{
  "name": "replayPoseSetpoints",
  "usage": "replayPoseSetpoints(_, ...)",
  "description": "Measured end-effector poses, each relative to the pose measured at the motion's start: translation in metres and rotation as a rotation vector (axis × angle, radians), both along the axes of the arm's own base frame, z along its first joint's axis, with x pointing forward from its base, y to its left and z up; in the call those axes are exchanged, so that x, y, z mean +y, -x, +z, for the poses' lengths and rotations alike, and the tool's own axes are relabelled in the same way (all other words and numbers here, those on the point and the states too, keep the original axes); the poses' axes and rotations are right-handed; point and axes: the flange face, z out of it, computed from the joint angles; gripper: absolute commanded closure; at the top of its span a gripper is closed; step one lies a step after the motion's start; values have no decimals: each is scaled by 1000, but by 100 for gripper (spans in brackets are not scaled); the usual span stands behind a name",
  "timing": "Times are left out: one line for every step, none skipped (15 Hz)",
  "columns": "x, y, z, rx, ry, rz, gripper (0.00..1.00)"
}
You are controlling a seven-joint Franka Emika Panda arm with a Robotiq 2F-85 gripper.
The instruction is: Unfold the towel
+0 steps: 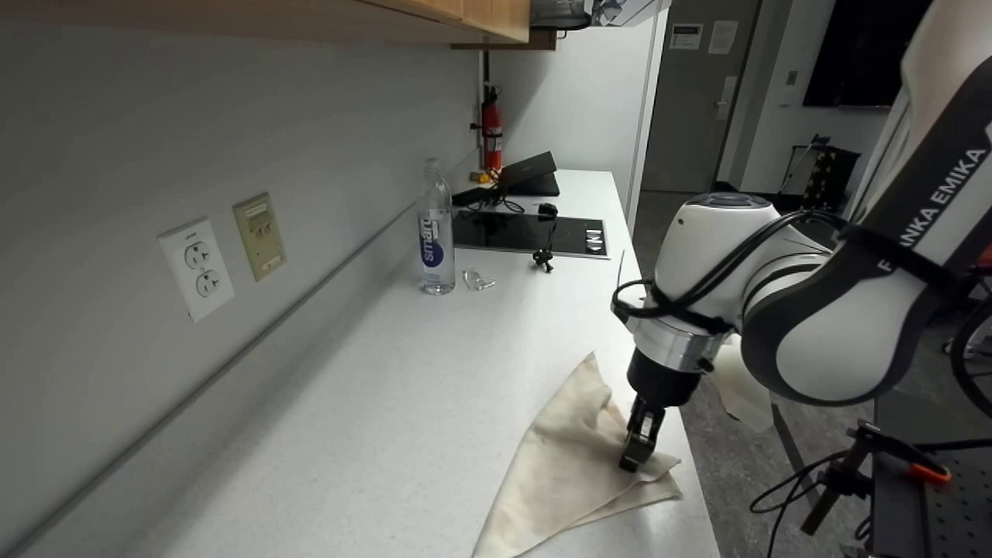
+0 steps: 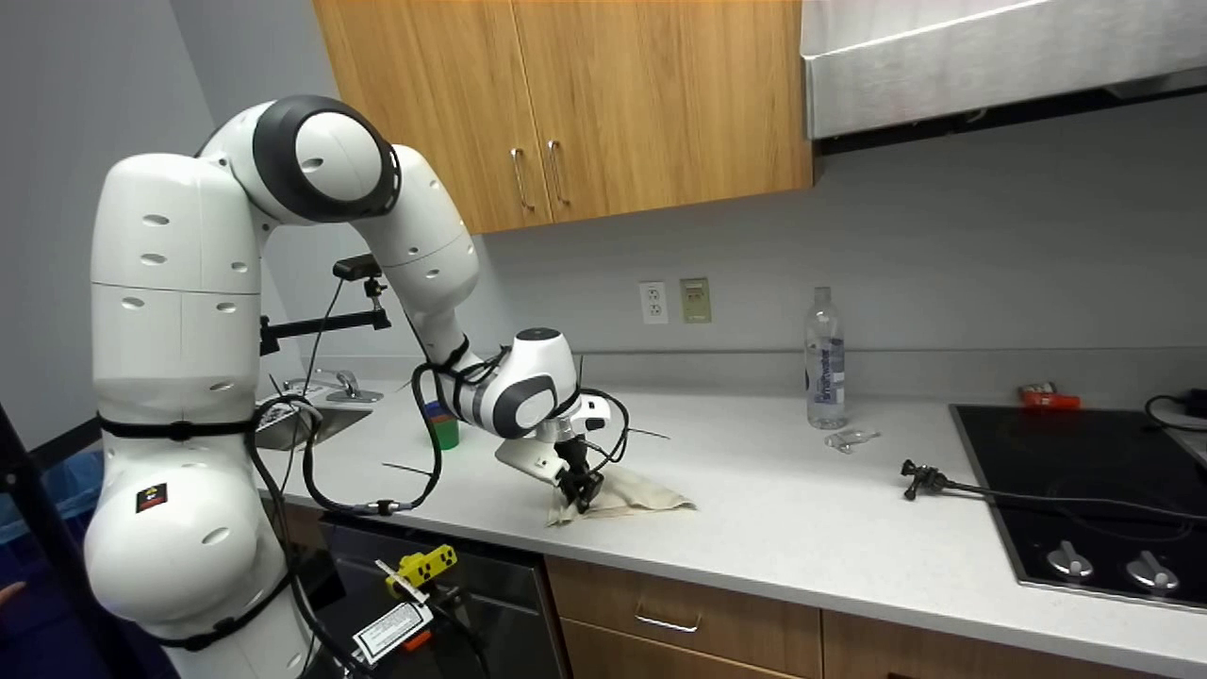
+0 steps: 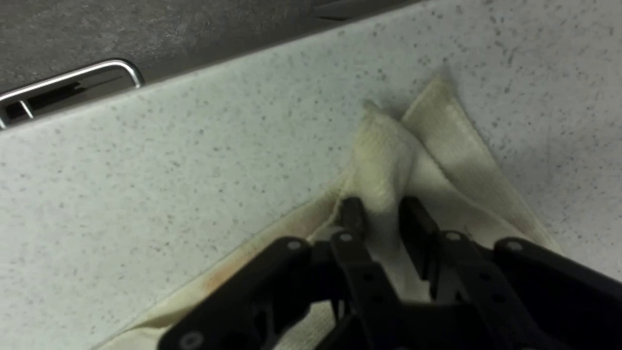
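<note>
The cream towel [image 1: 554, 477] lies folded and creased on the white counter near its front edge. It also shows in an exterior view [image 2: 641, 495] and in the wrist view [image 3: 469, 150]. It forms a rough triangle with overlapping layers at the corner near the gripper. My gripper [image 1: 634, 456] points down onto the towel; it also shows in an exterior view [image 2: 581, 500]. In the wrist view the fingers [image 3: 383, 211] are drawn close together, with a raised fold of the towel filling the narrow gap between them. Part of the towel is hidden under the gripper.
A tall water bottle [image 1: 438, 240] and a small clear plastic piece [image 1: 477, 280] stand on the counter by the wall. A black camera mount [image 2: 924, 479] lies near the cooktop [image 2: 1084, 481]. A green cup [image 2: 445, 431] stands behind the arm. The counter's front edge [image 3: 204, 70] is close.
</note>
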Motion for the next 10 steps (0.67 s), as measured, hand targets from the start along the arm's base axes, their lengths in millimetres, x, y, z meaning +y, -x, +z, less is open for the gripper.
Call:
replayPoseSetpoints(0,0,0,1,2,1,31)
replayPoseSetpoints(0,0,0,3,4,3,25)
replayPoseSetpoints(1,1,0,5,7,7,18)
replayPoseSetpoints(1,1,-1,6,11,10,22)
replayPoseSetpoints(2,2,-1,8,14,13,24)
replayPoseSetpoints(2,2,-2,11,19,18,31)
replayPoseSetpoints(2,3,-3,16,26,23,42)
replayPoseSetpoints(2,4,-3,21,32,28,57)
replayPoseSetpoints(1,3,-2,24,39,34,64)
replayPoseSetpoints(1,3,-1,27,42,35,72)
